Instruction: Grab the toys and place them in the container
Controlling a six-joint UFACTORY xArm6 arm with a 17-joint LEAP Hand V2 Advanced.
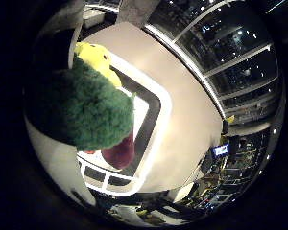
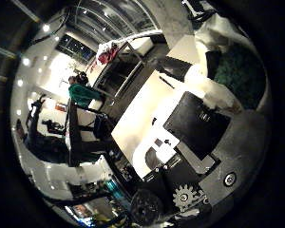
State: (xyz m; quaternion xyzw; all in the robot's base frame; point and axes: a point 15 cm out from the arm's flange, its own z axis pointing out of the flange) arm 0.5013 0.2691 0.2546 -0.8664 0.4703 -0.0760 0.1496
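Green plush toy (image 1: 84, 108) fills the view close to the palm, over the white container (image 1: 156, 103), hiding most of its inside; a yellow toy (image 1: 98, 60) shows at 12 o'clock, a maroon one (image 1: 119, 152) at 5. The hand (image 2: 199, 128) seems curled around the green plush, its fingertips hidden.

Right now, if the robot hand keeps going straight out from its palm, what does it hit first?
Probably the green plush toy already close against the palm; beyond it lies the white container holding a yellow toy. Depth is unclear.
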